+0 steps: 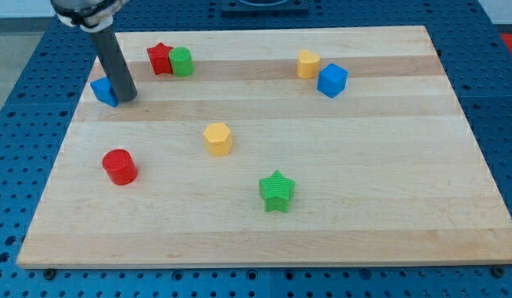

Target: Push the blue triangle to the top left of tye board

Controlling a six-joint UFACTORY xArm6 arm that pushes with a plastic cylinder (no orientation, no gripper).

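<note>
Nearest the camera, a green star (pixel 277 191) sits clear of the work. Far left, the blue triangle (pixel 102 91) is touched on its right by the tip (pixel 126 99); no gripper is fitted. A leftward push could send it off the desk (pixel 363 240) edge; a rightward slip risks the red star (pixel 160 59).
</note>
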